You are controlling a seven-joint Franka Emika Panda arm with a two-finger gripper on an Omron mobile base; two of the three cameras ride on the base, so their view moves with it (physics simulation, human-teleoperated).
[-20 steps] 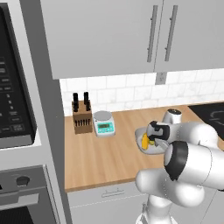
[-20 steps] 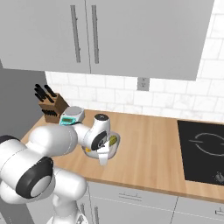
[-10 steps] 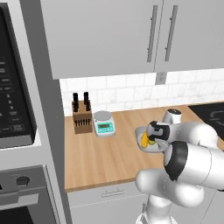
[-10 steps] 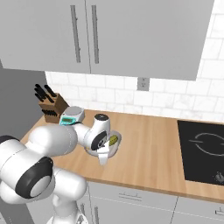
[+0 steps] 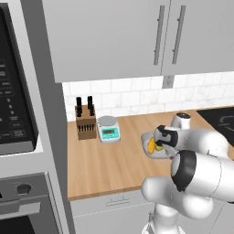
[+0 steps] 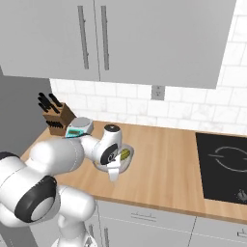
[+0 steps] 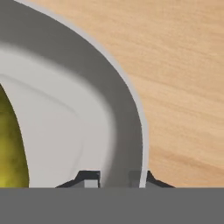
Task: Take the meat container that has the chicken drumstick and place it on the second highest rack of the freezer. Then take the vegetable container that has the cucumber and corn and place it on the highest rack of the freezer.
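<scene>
The vegetable container [image 5: 147, 138] is a pale grey bowl on the wooden counter. The yellow corn [image 5: 151, 145] lies in it, with the green cucumber [image 5: 159, 147] beside it. My gripper [image 7: 114, 178] is shut on the bowl's rim [image 7: 127, 113], one fingertip inside the wall and one outside. A yellow-green vegetable [image 7: 11, 153] shows at the left of the hand view. From the right base view the gripper [image 6: 114, 170] reaches down onto the near edge of the bowl [image 6: 126, 163]. The meat container, chicken drumstick, freezer and its racks are out of view.
A knife block [image 5: 86, 122] and a small kitchen scale [image 5: 109, 128] stand at the back left of the counter [image 5: 105, 160]. A black cooktop [image 6: 224, 166] lies to the right. Grey wall cabinets [image 5: 137, 36] hang above, and a black oven column [image 5: 16, 114] stands at far left.
The jaws have shut from wide open onto the bowl's rim. The arm and the bowl have hardly moved.
</scene>
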